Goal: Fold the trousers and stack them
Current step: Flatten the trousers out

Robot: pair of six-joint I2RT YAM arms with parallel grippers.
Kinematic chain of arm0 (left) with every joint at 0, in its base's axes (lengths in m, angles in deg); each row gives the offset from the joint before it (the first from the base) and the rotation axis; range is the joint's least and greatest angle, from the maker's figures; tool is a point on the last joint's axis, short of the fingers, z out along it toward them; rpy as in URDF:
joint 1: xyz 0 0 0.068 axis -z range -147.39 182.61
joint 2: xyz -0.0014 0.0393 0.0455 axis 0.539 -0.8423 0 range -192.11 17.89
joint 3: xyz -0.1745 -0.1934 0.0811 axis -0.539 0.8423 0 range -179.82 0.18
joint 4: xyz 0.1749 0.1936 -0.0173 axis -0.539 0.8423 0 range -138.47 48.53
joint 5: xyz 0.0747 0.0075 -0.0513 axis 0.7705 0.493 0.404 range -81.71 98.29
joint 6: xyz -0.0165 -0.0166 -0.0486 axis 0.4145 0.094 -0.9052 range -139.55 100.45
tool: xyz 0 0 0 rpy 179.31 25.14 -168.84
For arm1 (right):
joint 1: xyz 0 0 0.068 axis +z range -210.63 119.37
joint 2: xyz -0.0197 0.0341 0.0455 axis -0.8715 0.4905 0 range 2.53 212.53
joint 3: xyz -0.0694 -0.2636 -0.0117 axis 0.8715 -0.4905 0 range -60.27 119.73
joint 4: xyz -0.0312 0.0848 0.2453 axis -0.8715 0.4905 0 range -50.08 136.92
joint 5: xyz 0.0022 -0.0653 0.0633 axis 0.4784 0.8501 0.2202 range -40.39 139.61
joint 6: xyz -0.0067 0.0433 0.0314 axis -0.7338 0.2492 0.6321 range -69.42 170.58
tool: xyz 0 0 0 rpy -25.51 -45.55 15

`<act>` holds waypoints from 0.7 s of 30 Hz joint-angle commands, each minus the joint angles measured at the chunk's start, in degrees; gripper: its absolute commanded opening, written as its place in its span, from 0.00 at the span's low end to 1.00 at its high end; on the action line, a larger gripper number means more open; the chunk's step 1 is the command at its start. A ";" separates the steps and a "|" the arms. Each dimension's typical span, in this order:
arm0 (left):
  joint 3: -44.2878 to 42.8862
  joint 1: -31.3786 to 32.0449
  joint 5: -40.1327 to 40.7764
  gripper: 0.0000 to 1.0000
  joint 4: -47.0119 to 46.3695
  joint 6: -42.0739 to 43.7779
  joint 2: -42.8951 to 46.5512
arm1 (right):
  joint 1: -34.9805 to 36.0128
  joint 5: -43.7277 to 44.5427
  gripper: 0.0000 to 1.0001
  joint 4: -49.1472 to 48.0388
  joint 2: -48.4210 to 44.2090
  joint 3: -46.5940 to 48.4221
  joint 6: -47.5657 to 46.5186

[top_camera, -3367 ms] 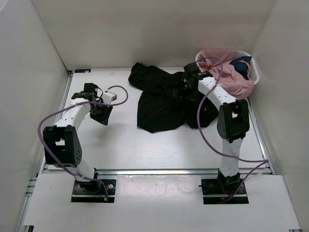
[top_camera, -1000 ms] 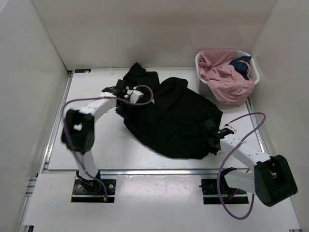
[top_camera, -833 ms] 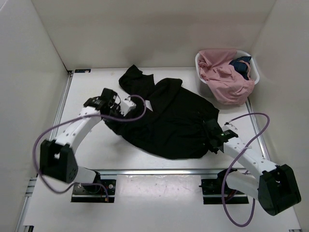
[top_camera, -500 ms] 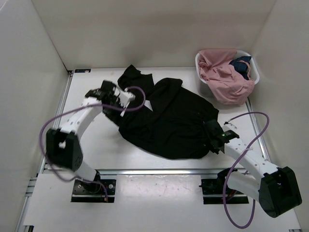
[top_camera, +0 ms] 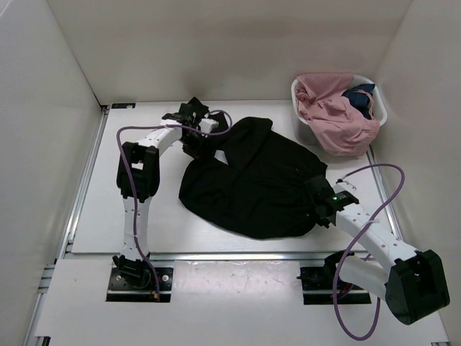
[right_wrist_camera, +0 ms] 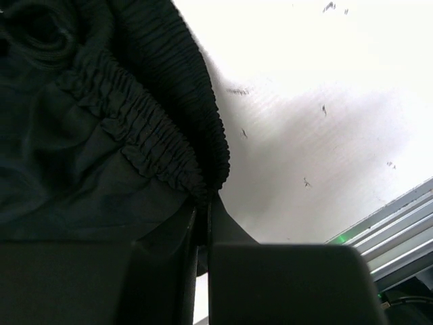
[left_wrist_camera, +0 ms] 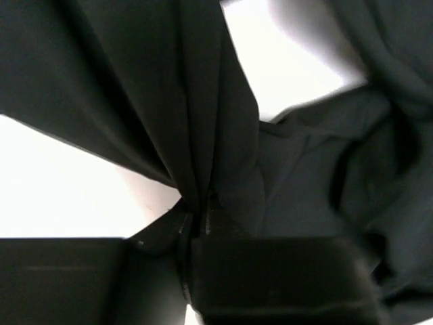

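The trousers [top_camera: 252, 180] lie in a crumpled black heap in the middle of the table [top_camera: 144, 209], between the two arms. The left gripper [left_wrist_camera: 196, 220] pinches a fold at their far left edge, and the right gripper [right_wrist_camera: 201, 215] pinches the elastic waistband at the near right (both pressed together on cloth). A white basket [top_camera: 380, 108] with a pink garment [top_camera: 331, 115] and a dark blue garment [top_camera: 359, 97] stands in the far right corner, near the heap but not touching it.
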 commanded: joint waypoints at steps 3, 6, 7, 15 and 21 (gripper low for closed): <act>7.38 -4.88 -2.69 0.14 4.20 0.42 10.62 | -1.31 3.22 0.00 0.24 1.97 5.21 -3.46; 11.40 -11.64 2.66 0.14 4.20 -1.25 22.44 | -2.98 3.22 0.00 0.94 2.59 7.15 -5.40; 13.17 -13.31 4.16 0.14 4.20 -1.25 25.81 | -3.59 3.22 0.00 0.94 2.59 7.76 -5.40; 44.71 -21.14 9.78 0.37 8.06 8.77 52.28 | -3.59 -2.05 0.00 -6.08 2.41 4.43 -6.11; 56.69 -30.45 15.50 0.76 10.09 10.35 62.22 | -3.59 -3.38 0.00 -6.01 4.43 5.13 -7.16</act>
